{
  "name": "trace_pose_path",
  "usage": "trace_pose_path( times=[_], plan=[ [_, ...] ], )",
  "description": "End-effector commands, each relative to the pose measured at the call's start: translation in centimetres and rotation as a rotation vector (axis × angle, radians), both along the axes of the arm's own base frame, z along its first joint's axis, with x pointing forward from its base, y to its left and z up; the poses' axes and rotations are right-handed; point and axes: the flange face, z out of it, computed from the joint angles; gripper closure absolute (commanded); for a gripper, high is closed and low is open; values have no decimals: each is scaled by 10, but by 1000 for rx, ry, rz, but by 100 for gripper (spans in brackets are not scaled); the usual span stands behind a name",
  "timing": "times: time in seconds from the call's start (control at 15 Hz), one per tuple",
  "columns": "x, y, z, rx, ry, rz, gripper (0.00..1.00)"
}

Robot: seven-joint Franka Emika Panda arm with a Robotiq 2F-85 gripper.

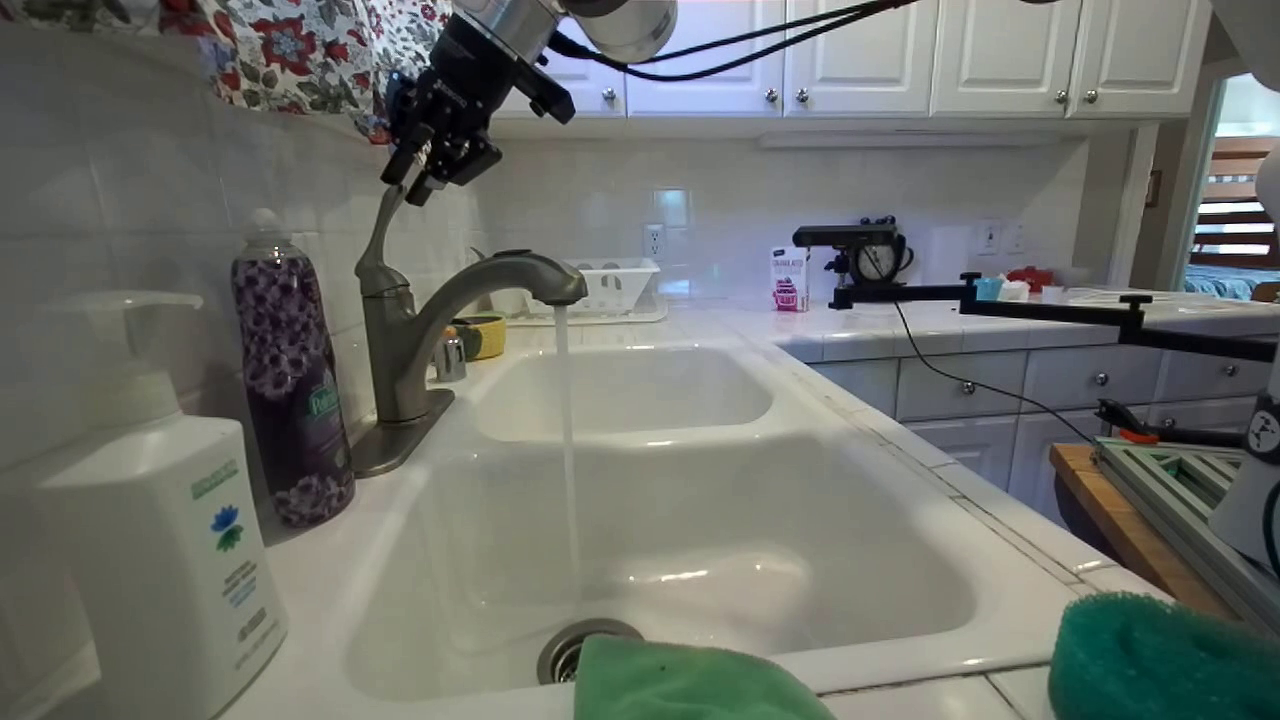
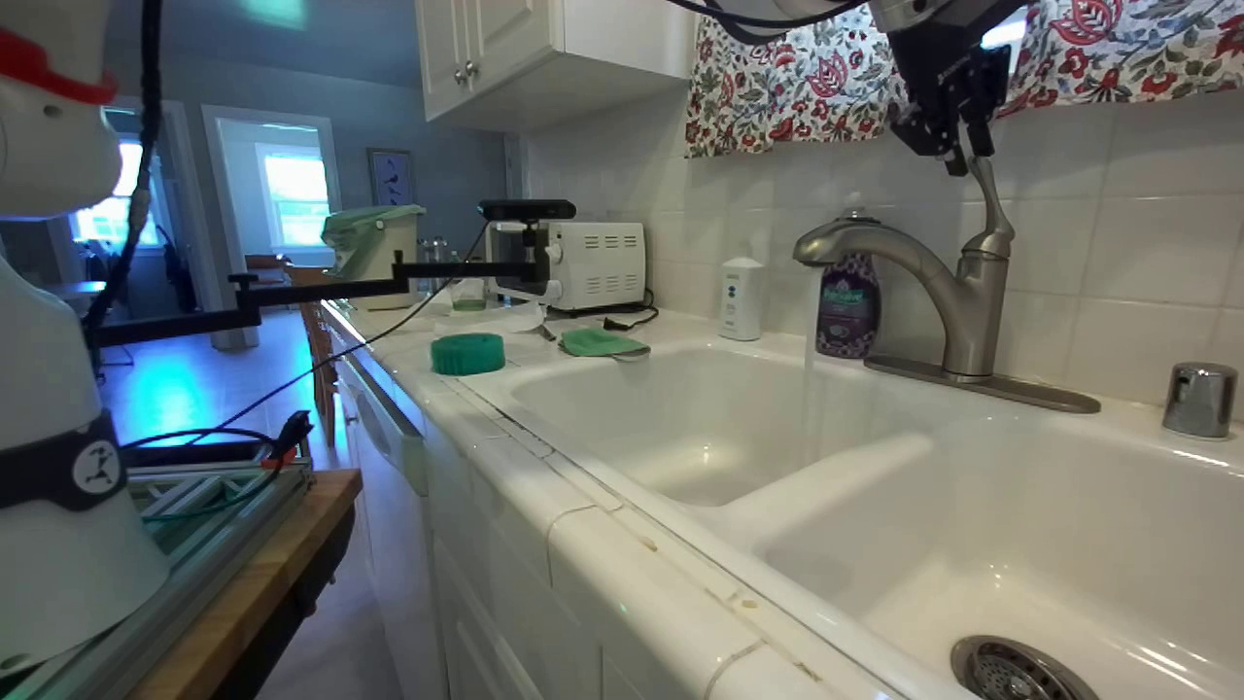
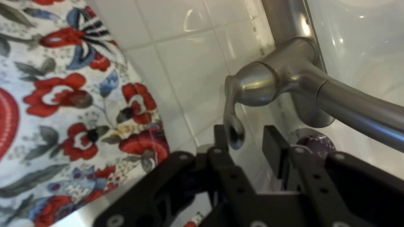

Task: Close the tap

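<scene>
- Water [image 1: 566, 430] falls from the spout [image 1: 505, 270] of the tap [image 1: 395, 345] into the sink [image 1: 800, 520], so I judge that the closing is not yet done.
- In an exterior view the tap stands at the left of the sink, before the tiled wall [image 1: 150, 180], with the purple bottle [image 1: 290, 390] just beside it on the near left.
- As for my claw [image 3: 246, 137], its two fingers [image 3: 274, 148] stand apart and clamp nothing. In the wrist view the tip of the lever [image 3: 233, 124] lies between them, closer to the left one; whether it touches, I cannot tell.
- For a good hold, I should first go down a little along the lever, so that more than its tip is between the fingers, and shift slightly left, so that it comes to the middle.
- Then a light grip should be enough, or even a push with one finger; the smooth metal may slip under a hard squeeze.
- Probably the lever turns about its base, so I should follow an arc, slowly, and not pull straight. Which direction shuts the tap, I cannot see; the water must teach me.
- At the left of the wrist view hangs the flowered curtain [image 3: 72, 126], which I should not catch. When no more water comes, I should release the lever gently and rise.
</scene>
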Motion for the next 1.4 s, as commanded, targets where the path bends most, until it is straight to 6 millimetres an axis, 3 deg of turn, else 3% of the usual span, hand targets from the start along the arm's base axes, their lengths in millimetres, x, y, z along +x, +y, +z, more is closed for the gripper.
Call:
trace_pose_path(
  times=[0.0,0.2,0.27,1.33],
  plan=[
    [8,0,0,-26,-25,37,71],
    [9,-1,-2,-31,-26,42,86],
    [10,-1,-1,-30,-32,43,97],
    [-12,16,-19,21,37,37,96]
  ],
)
